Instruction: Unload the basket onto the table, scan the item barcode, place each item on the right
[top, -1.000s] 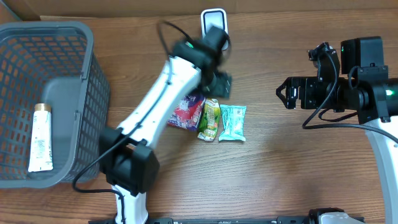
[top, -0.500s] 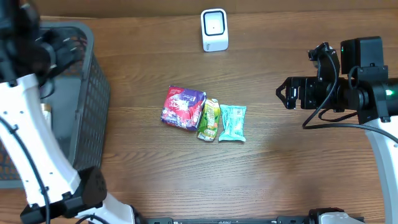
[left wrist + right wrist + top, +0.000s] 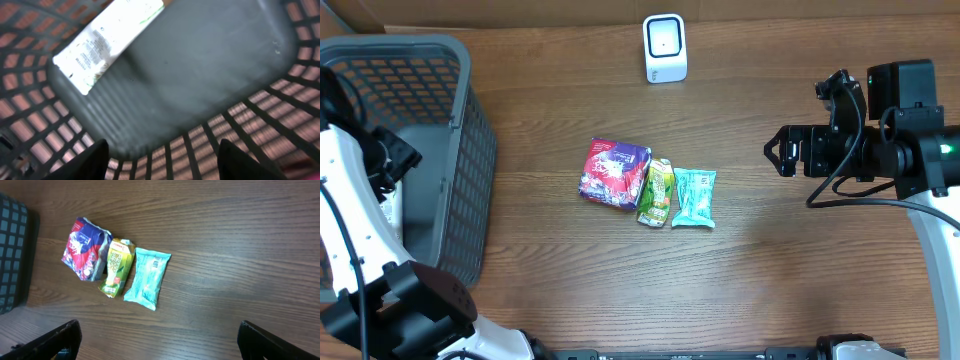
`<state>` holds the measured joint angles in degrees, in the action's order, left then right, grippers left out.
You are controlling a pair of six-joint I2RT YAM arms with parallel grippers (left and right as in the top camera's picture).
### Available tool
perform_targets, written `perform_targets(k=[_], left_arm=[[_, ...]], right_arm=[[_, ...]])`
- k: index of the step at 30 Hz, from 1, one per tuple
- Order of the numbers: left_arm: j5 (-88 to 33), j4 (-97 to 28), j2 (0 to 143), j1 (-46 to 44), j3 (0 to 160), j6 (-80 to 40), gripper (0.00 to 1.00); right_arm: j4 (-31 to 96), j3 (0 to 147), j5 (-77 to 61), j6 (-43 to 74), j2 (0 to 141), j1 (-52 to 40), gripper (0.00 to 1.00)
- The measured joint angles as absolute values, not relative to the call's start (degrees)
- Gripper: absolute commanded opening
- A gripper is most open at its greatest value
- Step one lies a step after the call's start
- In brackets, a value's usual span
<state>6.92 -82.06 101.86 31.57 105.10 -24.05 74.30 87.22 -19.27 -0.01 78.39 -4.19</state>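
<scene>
Tabletop point(image 3: 770, 270) of brown wood is occupied at 9 o'clock by a grey mesh basket point(image 3: 470, 150). The left jaws are held apart over its floor, gripping nothing, near a white tube point(image 3: 107, 42) lying there. At 3 o'clock the right jaws are spread wide, gripping nothing. Three packets, purple-red point(image 3: 614, 172), green point(image 3: 657, 192) and teal point(image 3: 695, 196), are laid side by side at centre. A white scanner point(image 3: 665, 47) is stood at 12 o'clock.

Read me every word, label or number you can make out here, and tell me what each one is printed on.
Nothing can be read.
On the white tube in the basket: dark print, blurred.
On the red and purple packet, green packet and teal packet: print too small.
On the scanner: no lettering visible.
</scene>
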Motion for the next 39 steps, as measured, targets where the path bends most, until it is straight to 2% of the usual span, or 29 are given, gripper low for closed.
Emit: perform_targets(k=[5, 8, 17, 19, 22, 25, 29, 39], left_arm=[[8.8, -71.0, 101.7, 31.1, 94.4, -24.7, 0.63], [9.3, -64.7, 101.7, 31.1, 89.6, -25.3, 0.69], [10.0, -54.0, 101.7, 31.1, 86.3, -20.7, 0.70], [10.7, -52.9, 101.7, 31.1, 86.3, -19.2, 0.75], [13.5, -51.6, 101.7, 31.1, 86.3, -17.4, 0.88], [18.1, -51.2, 101.9, 31.1, 86.3, -15.8, 0.88], [23.1, -50.9, 103.9, 31.1, 86.3, -12.1, 0.84], [25.8, -50.1, 108.7, 31.1, 84.0, -0.8, 0.84]], right_arm=[[74.3, 87.2, -19.3, 0.0, 78.4, -4.2, 1.00], [74.2, 87.2, -19.5, 0.0, 78.4, -4.2, 1.00], [74.1, 87.2, -20.1, 0.0, 78.4, -4.2, 1.00], [74.0, 87.2, -20.2, 0.0, 78.4, -4.2, 1.00], [74.0, 87.2, -20.2, 0.0, 78.4, -4.2, 1.00], [73.7, 87.2, -20.1, 0.0, 78.4, -4.2, 1.00], [73.1, 86.5, -20.2, 0.0, 78.4, -4.2, 1.00], [73.1, 85.3, -20.2, 0.0, 79.4, -4.2, 1.00]])
